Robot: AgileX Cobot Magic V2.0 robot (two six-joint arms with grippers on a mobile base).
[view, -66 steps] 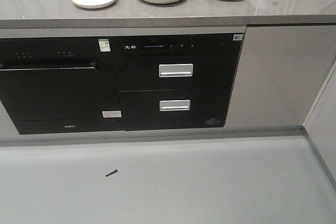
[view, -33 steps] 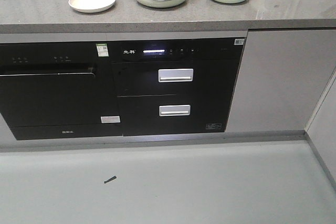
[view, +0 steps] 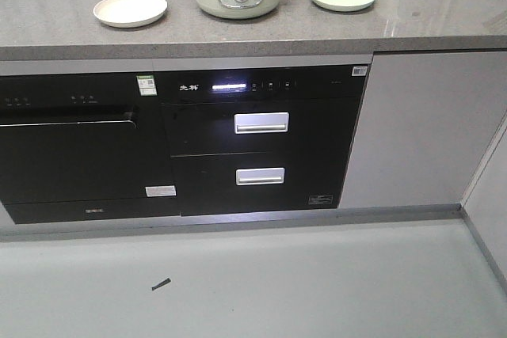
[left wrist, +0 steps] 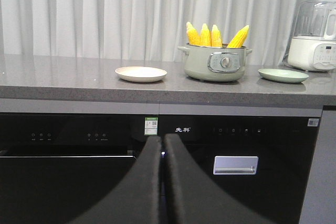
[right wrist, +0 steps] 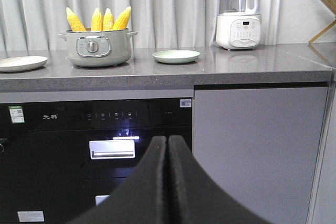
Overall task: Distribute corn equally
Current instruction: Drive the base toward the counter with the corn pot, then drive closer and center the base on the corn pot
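Four cobs of corn stand tips-up in a pale green pot on the grey worktop. A cream plate lies at the pot's 9 o'clock and a green plate at its 3 o'clock, both apart from it. The left gripper and right gripper are held low, below the worktop edge, pointing level at the black appliance fronts. Each has its jaws pressed together on nothing. The pot sits at 1 o'clock from the left gripper and at 11 o'clock from the right.
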